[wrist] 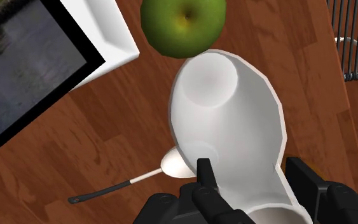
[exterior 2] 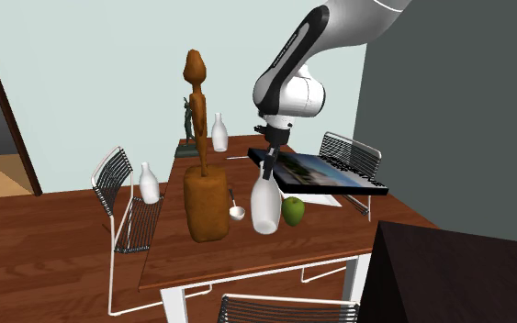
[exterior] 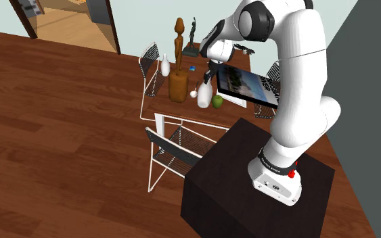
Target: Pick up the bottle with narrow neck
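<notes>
You have a plain white bottle, a glossy green apple, an all-black gripper, and a reddish-brown table with wood grain.

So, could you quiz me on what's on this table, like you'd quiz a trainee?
1. True or false: the round apple beside the white narrow-necked bottle is red.
2. What does the all-black two-finger gripper clasp? A) small spoon B) that bottle's neck C) tall brown carved figure
3. How many white bottles are on view altogether?
Key: 1 false, it is green; 2 B; 3 three.
</notes>
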